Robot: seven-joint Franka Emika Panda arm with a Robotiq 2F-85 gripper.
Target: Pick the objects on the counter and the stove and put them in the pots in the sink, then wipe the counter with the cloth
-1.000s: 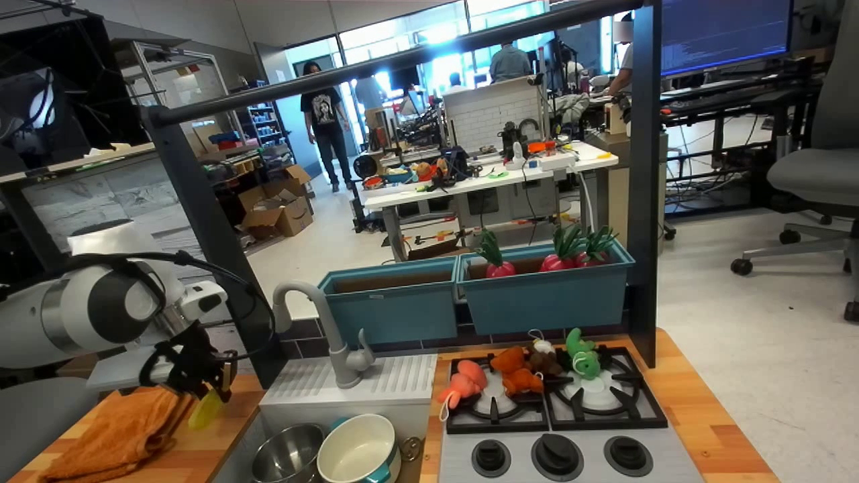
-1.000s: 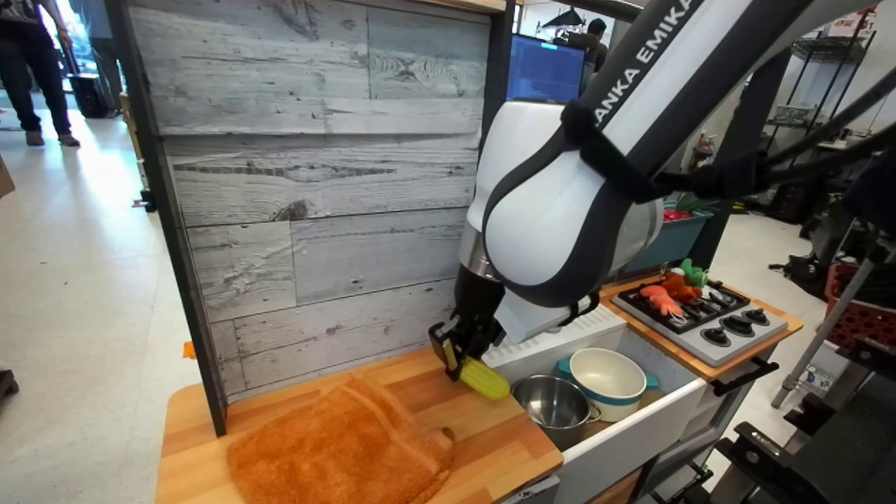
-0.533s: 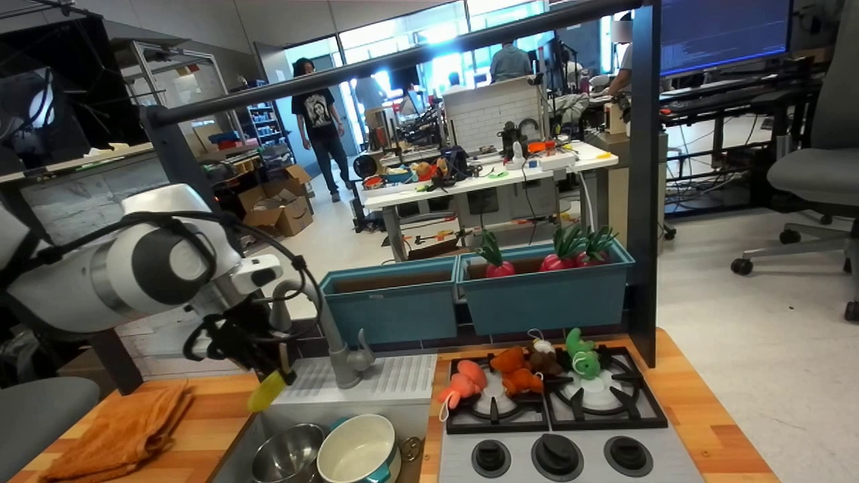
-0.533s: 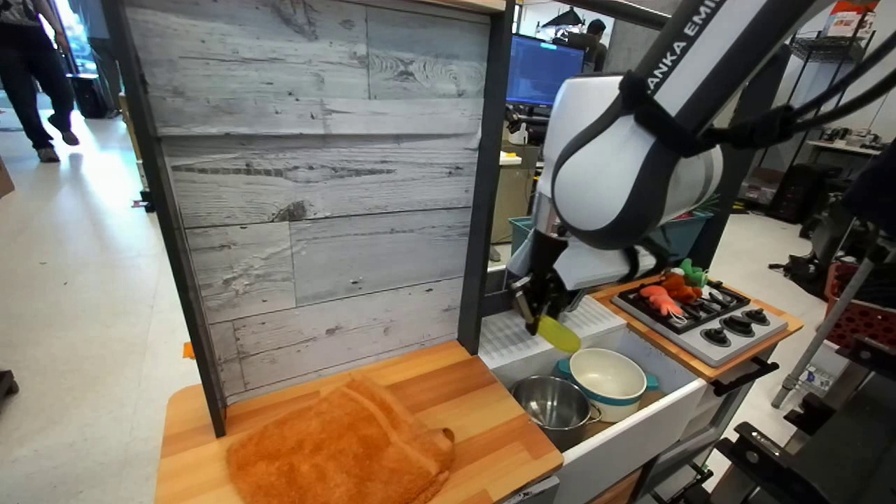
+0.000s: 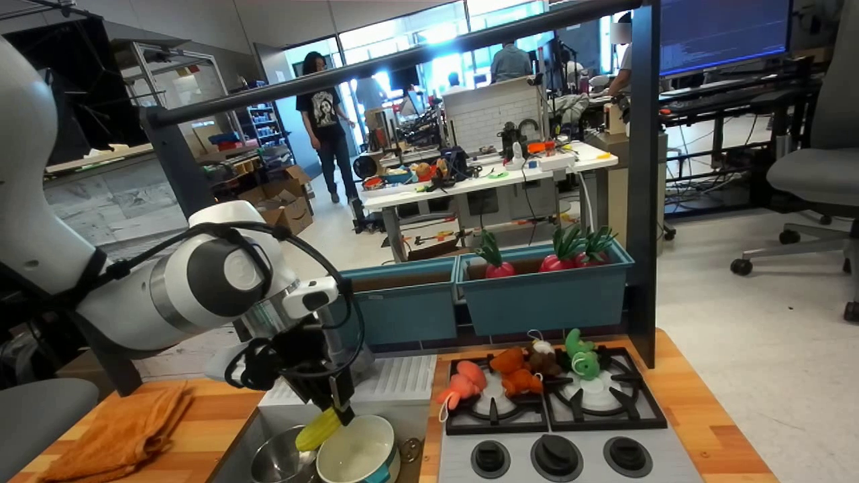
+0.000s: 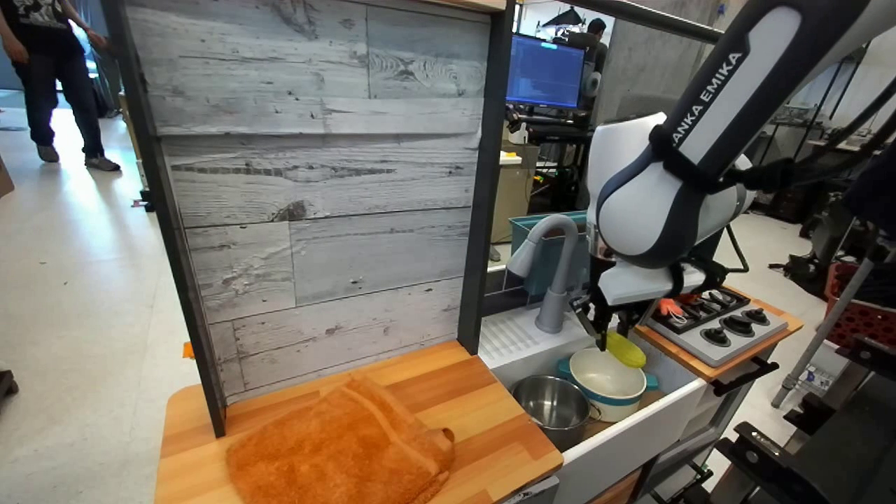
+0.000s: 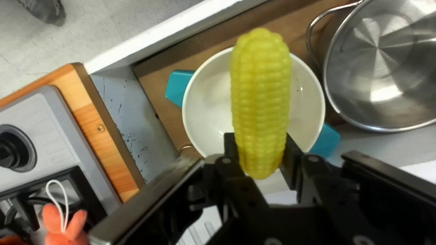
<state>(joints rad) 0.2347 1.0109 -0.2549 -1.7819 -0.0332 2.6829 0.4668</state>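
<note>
My gripper is shut on a yellow corn cob, holding it by one end. The corn is above the white pot with teal handles in the sink. A steel pot stands beside the white pot. On the stove lie plush toys: a coral one, an orange one, a brown-and-white one and a green one. The arm partly hides them in an exterior view. The orange cloth lies folded on the wooden counter.
A grey faucet rises behind the sink, close to the arm. Teal planters with plush radishes stand at the back. A dark post rises beside the stove, and a wooden panel borders the counter.
My gripper has carried the corn from above the counter near the cloth across the sink to over the white pot. The cloth and toys have not moved.
</note>
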